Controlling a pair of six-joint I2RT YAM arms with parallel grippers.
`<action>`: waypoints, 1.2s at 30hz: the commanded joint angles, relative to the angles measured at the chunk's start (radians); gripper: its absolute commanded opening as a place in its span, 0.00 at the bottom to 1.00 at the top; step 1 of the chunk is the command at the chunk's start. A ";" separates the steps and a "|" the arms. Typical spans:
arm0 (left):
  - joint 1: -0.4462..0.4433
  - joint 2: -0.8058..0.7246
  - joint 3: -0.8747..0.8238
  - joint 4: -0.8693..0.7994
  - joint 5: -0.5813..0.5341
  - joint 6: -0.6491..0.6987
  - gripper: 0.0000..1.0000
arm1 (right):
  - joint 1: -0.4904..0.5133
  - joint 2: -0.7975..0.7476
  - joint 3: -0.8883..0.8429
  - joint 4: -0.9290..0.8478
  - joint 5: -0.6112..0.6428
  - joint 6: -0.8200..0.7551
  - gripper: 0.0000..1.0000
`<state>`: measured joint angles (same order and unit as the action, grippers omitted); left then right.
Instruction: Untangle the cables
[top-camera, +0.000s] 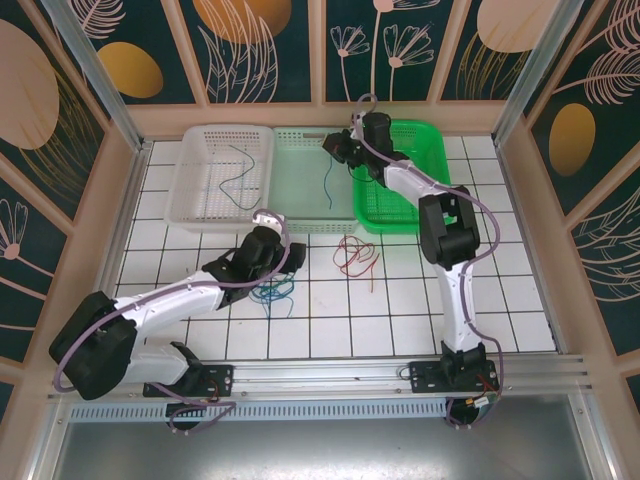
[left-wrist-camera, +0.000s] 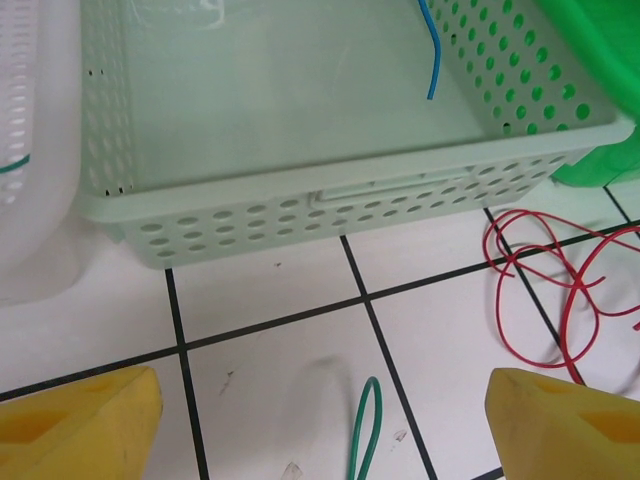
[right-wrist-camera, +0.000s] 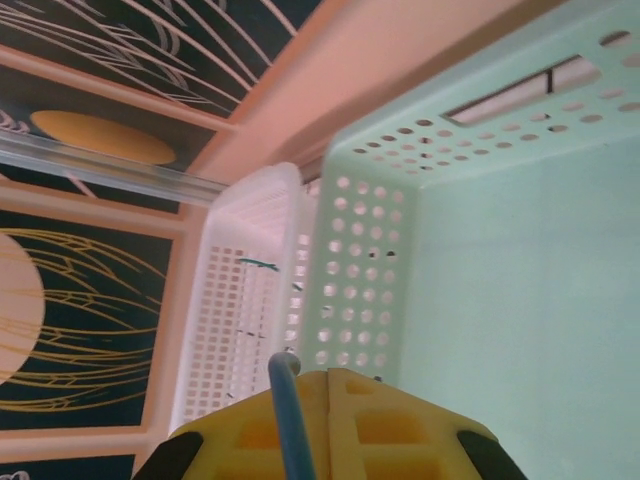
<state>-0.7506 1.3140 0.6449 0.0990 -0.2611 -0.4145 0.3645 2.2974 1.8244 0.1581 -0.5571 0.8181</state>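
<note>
At the white tiled worktop's (top-camera: 420, 300) far edge the right arm's jaws grip a thin blue wire (top-camera: 328, 185) dangling into the pale mint perforated plastic basket (top-camera: 300, 190), while the left arm's jaws gape open over a green-and-blue wire tangle (top-camera: 272, 292) mid-worktop, a looped thin red wire (top-camera: 352, 255) lying near it toward the right edge.

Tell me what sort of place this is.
Probably a robot test cell, not a home. Two arms are bolted to a rail at the edge of a white gridded table. It is boxed in by aluminium posts and leaf-print panels, with plastic baskets and loose cables.
</note>
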 joint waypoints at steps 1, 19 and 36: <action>0.011 0.024 0.007 -0.027 0.020 -0.034 0.84 | 0.018 0.044 0.062 -0.068 0.006 -0.044 0.17; 0.014 0.089 0.099 -0.066 0.059 0.012 0.77 | 0.098 -0.214 -0.020 -0.323 0.177 -0.410 0.80; 0.013 0.139 0.124 0.142 0.148 -0.005 0.79 | 0.117 -0.892 -0.958 -0.427 0.391 -0.373 0.47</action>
<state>-0.7441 1.4227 0.7311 0.1936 -0.1589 -0.4240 0.4740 1.4334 0.9234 -0.2142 -0.1898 0.4107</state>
